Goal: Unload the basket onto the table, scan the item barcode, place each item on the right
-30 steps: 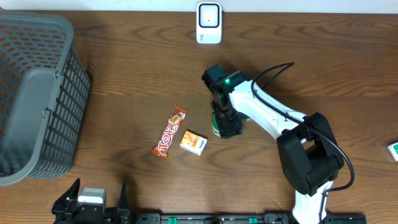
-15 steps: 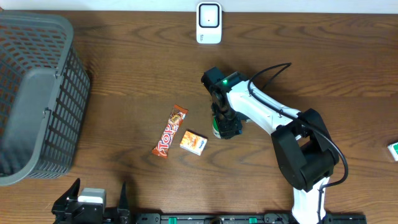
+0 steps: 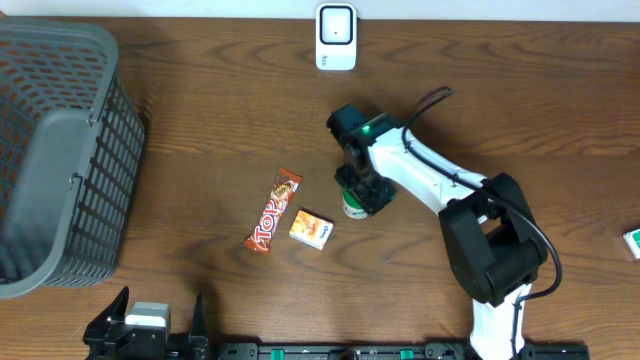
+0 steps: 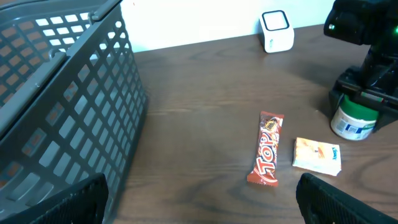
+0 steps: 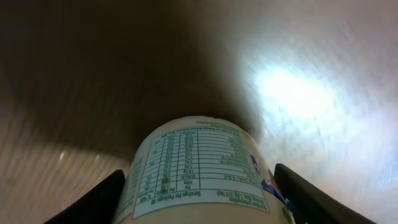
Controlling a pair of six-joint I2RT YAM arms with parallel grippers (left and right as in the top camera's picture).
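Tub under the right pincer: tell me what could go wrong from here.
1. The tub stands upright between the fingers of the right pincer; an uneven squeeze could tip it or pop it out.
2. If it topples, it may knock the orange box lying close by.
3. No barcode shows on the printed side in the wrist view, so the wrong face may meet the scanner.

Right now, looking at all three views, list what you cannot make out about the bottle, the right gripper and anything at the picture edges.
1. Barcode on the bottle: the right wrist view shows only blurred small print; overhead, the right gripper covers most of it.
2. Whether the fingers touch the bottle: right wrist view, cut off by the lower edge.
3. The green-and-white item: overhead, cut by the right edge.
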